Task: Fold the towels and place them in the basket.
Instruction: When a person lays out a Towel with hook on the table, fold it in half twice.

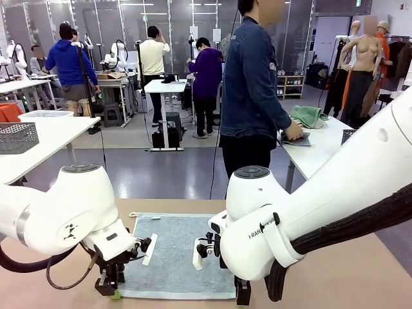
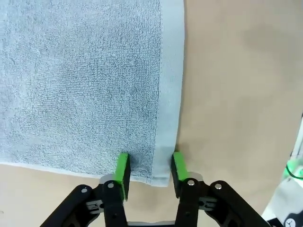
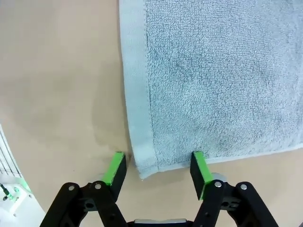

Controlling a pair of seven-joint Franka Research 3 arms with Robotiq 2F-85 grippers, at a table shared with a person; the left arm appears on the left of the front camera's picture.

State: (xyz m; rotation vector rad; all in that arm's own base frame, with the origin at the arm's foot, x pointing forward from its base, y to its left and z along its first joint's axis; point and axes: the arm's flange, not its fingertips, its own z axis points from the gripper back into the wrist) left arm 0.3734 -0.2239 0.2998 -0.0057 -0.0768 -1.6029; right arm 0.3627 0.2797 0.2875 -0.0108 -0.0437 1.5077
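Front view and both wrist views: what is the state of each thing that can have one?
Blue-grey towel: spread flat on the table, unfolded.
Left gripper: open, fingers astride one near corner of the towel.
Right gripper: open, fingers astride the other near corner.
Green towel: bunched up on the side table.

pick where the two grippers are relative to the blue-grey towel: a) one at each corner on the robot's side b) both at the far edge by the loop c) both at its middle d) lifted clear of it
a: the left gripper and right gripper each straddle a near corner of the towel, jaws apart.
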